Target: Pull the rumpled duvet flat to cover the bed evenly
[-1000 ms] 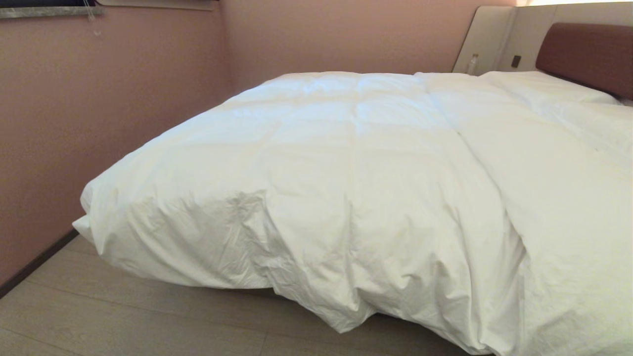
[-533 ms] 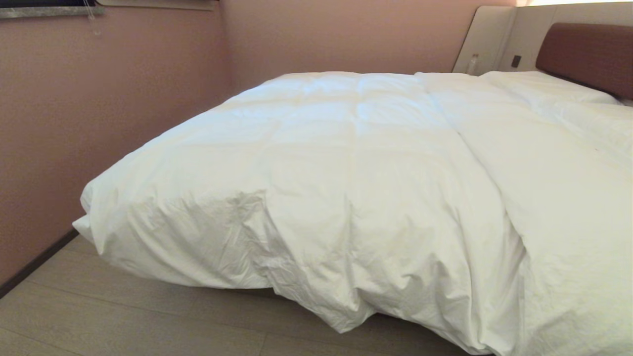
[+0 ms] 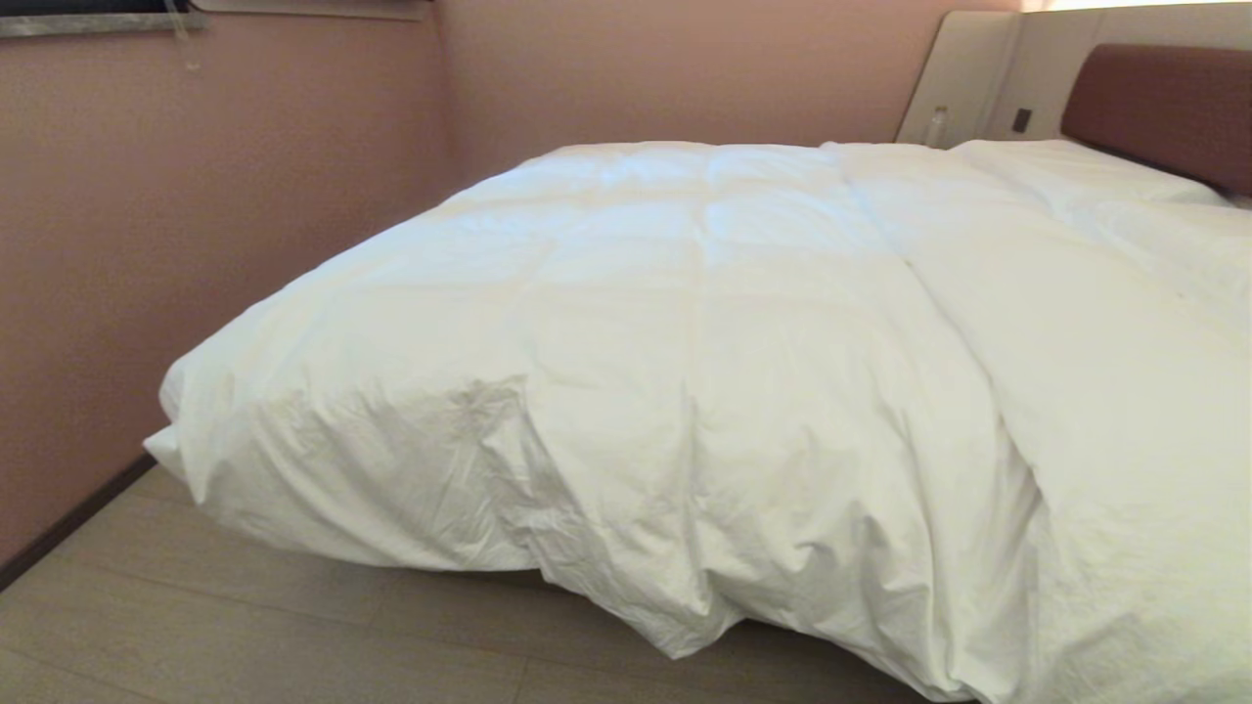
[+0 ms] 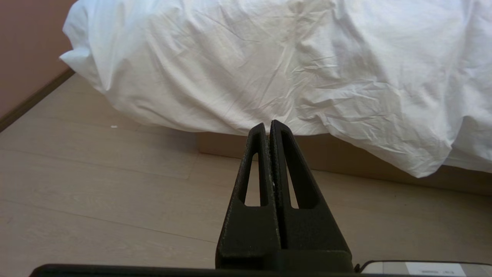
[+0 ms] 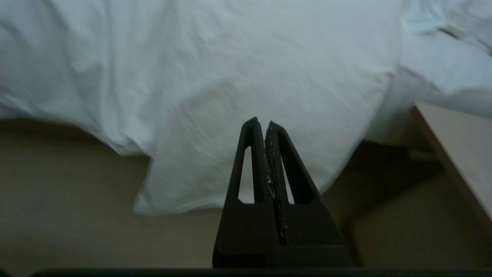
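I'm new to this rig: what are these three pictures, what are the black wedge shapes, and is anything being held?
The wide picture is from the robot's head camera: a bed covered by a puffy white duvet, its near edge hanging crumpled toward the wooden floor. The other two come from cameras on each wrist. The black wedges are the grippers: the left gripper and right gripper, both shut and empty, pointing at the duvet's hanging edge from above the floor. Neither arm shows in the head view.

The head camera looks down across the duvet (image 3: pixel 685 342); both wrist cameras sit low, sharing its hanging foot edge.
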